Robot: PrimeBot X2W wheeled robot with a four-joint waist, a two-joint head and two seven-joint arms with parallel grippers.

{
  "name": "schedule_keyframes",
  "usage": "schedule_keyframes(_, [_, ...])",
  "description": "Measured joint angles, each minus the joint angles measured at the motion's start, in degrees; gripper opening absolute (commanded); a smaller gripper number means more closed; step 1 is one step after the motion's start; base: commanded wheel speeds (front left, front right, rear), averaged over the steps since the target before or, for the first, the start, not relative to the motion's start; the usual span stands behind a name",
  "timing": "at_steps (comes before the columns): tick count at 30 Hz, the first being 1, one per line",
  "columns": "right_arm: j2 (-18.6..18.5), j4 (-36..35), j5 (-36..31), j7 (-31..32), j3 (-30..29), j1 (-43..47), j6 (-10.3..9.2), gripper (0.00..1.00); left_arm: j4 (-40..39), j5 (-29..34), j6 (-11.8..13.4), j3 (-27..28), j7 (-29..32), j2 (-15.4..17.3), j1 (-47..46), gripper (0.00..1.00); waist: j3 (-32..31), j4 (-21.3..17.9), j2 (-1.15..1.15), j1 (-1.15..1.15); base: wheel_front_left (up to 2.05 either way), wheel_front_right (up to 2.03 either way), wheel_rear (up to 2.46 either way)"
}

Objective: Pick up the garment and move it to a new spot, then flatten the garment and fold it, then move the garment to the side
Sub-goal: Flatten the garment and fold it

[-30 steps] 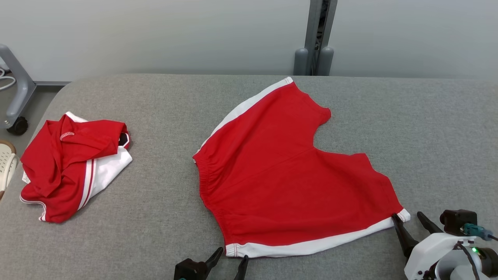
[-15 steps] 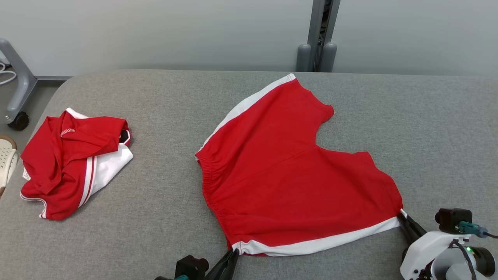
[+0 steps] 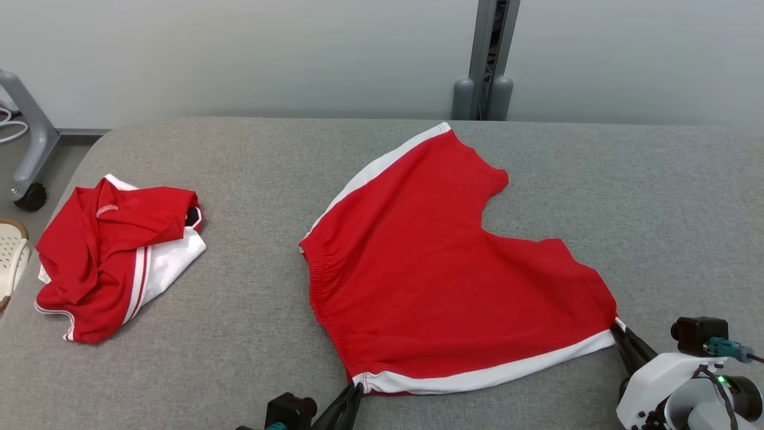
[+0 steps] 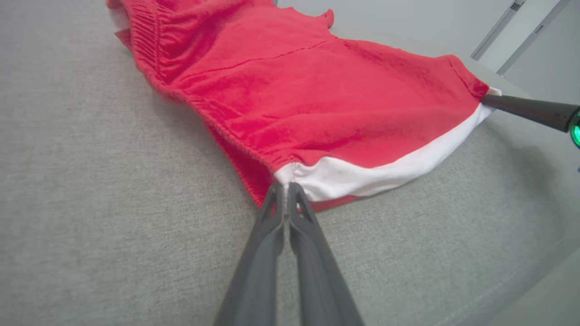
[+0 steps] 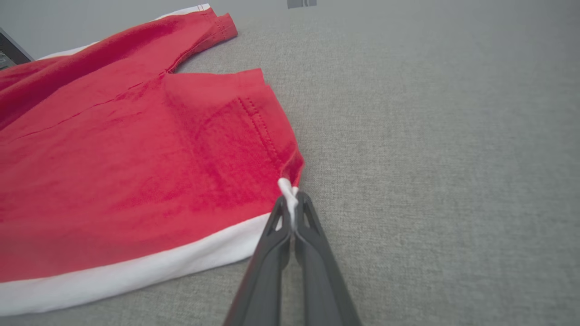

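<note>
Now that the left hand and the right hand, spread a second ago, pinch both near corners of the red white-striped shorts lying flat on the grey fabric worktop, folding looks ready to start.

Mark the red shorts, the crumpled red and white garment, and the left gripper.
red shorts (image 3: 441,269), head view, middle of the red panel.
crumpled red and white garment (image 3: 89,257), head view, its red upper fold.
left gripper (image 4: 286,186), left wrist view, fingertips shut on the shorts' white-banded corner.
</note>
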Motion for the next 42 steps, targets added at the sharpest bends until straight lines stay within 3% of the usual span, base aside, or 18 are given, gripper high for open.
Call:
schedule_keyframes(24, [-3.44, -6.95, 2.14, 0.00, 1.66, 2.57, 0.00, 0.00, -5.95, 1.66, 0.83, 4.05, 0.00, 1.12, 3.54, 0.00, -4.60, -0.14, 0.00, 0.00, 0.00, 0.00, 0.00])
schedule_keyframes(42, [-8.40, -13.10, 3.50, 0.02, 2.52, 5.55, 0.00, 0.00, -12.74, 1.80, 0.56, 1.86, 3.46, 4.01, 7.91, 0.00, -5.30, 0.07, 0.00, 0.00, 0.00, 0.00, 0.00])
